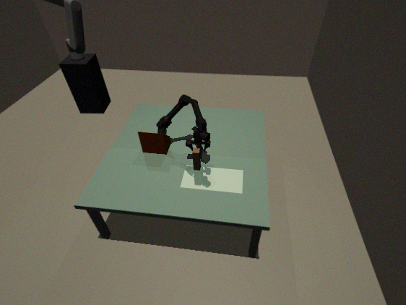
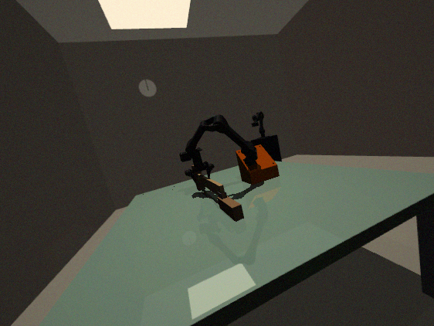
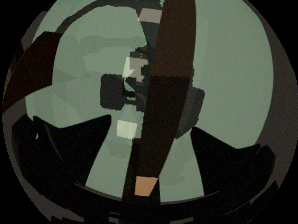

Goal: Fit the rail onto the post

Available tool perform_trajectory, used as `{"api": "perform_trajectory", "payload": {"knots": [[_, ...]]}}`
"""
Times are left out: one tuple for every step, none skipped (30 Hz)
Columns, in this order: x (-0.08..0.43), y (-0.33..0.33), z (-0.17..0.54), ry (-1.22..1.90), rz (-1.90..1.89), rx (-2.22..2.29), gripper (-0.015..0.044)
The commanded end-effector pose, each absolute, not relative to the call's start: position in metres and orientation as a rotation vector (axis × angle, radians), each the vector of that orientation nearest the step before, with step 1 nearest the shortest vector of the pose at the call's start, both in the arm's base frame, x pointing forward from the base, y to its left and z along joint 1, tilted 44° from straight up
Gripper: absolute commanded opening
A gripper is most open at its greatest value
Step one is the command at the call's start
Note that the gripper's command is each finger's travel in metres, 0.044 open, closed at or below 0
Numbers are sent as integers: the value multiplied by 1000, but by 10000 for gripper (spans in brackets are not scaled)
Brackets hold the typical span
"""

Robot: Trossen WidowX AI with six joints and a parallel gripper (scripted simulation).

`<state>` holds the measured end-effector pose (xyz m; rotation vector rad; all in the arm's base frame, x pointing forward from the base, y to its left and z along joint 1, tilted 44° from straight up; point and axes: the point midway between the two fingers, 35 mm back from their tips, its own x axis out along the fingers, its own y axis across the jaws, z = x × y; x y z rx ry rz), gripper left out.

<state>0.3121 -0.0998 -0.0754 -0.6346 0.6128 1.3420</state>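
Note:
The rail (image 2: pixel 211 185) (image 3: pixel 172 45) looks about level in the exterior view, held up off the table. One end sits at the bracket on the low footboard block (image 2: pixel 232 208). Its other end reaches the short post (image 1: pixel 196 161) (image 3: pixel 146 186), with no clear gap in the wrist view. The pegs and holes are hidden, so how far the pegs are in cannot be seen. My gripper (image 1: pixel 198 157) (image 2: pixel 199 181) (image 3: pixel 152 125) is open around the rail near the post, one finger on each side, with free space between each finger and the rail.
The arm stands on an orange box (image 1: pixel 154 143) (image 2: pixel 266 159) beside the rail. The green table (image 1: pixel 134 188) (image 2: pixel 116 247) shows reflections and a bright patch of light. A dark pedestal (image 1: pixel 84 84) with another arm stands beyond the table.

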Motion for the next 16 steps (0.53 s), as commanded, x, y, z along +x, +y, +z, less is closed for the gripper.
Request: {"api": "perform_trajectory", "payload": {"knots": [[311, -99, -55, 614, 1340, -638, 440], [310, -99, -43, 615, 1339, -639, 440], [310, -98, -36, 615, 1338, -640, 440], [309, -98, -34, 615, 1338, -640, 440], [309, -98, -34, 615, 1338, -640, 440], [309, -98, -34, 615, 1338, -640, 440], [309, -98, -34, 615, 1338, -640, 440], [309, -98, -34, 615, 1338, -640, 440], [309, -98, -34, 615, 1338, -640, 440], [309, -98, -34, 615, 1338, -640, 440], [309, -98, -34, 615, 1338, -640, 440], [309, -98, -34, 615, 1338, -640, 440], [309, -98, -34, 615, 1338, -640, 440], [309, -98, -34, 615, 1338, -640, 440], [309, -98, -34, 615, 1338, -640, 440], [309, -98, -34, 615, 1338, -640, 440]]}}
